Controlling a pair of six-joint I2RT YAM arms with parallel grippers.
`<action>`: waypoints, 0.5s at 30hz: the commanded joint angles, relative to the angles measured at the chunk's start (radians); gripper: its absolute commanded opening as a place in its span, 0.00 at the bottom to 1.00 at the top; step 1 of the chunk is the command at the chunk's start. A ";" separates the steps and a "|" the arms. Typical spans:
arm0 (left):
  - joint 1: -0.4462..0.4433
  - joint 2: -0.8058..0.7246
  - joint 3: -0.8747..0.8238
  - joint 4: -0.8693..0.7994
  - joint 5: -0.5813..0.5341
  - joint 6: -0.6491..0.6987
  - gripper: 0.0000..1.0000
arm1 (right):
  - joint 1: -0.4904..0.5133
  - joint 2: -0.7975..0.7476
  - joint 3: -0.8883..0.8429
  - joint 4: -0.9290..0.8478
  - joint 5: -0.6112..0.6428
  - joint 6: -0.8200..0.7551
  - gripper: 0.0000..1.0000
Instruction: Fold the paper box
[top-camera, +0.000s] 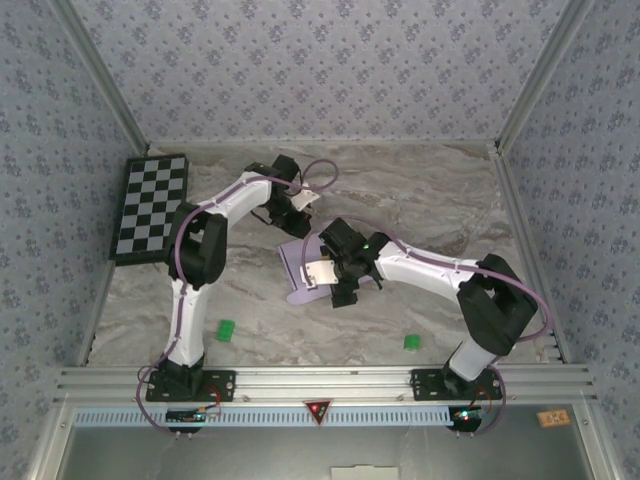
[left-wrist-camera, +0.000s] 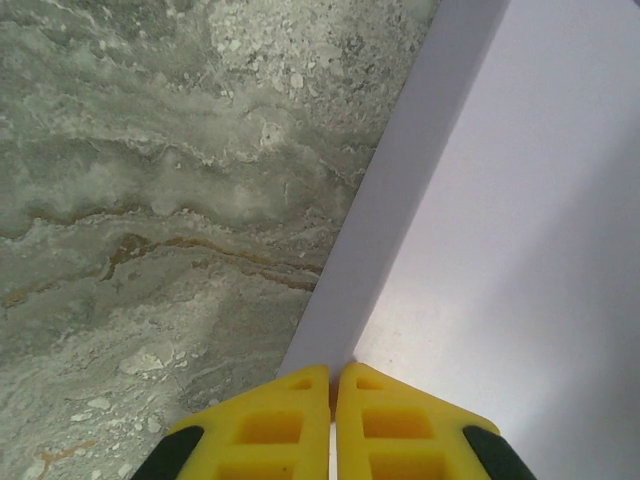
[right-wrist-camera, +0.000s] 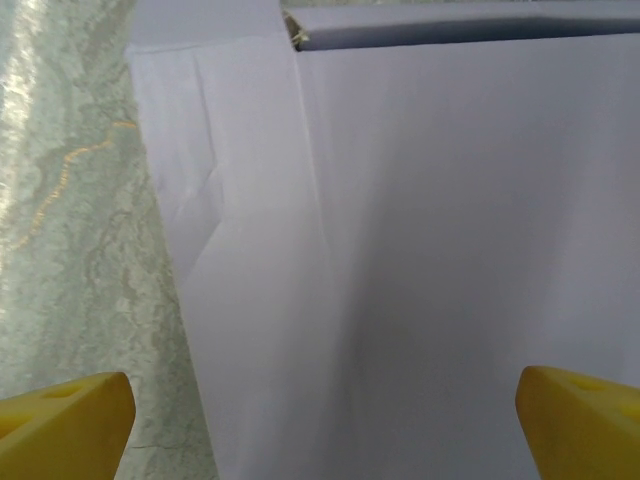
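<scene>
No legible text, orange tag (top-camera: 551, 418) print blurred

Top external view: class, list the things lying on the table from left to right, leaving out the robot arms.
The checkerboard → left green block → paper box → right green block.

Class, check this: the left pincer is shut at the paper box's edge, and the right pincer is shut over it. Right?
No: the right pincer is wide open over the paper box, as the right wrist view shows. The left pincer is indeed shut at its edge.
</scene>
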 joint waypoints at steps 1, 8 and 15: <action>0.005 0.110 -0.030 -0.010 -0.208 0.018 0.07 | -0.015 0.016 -0.008 0.024 0.017 -0.068 0.99; 0.003 0.120 -0.025 -0.018 -0.235 0.022 0.06 | -0.055 0.016 0.030 -0.010 -0.054 -0.138 0.97; 0.004 0.128 -0.022 -0.025 -0.257 0.026 0.05 | -0.069 0.017 0.035 -0.005 -0.086 -0.181 0.97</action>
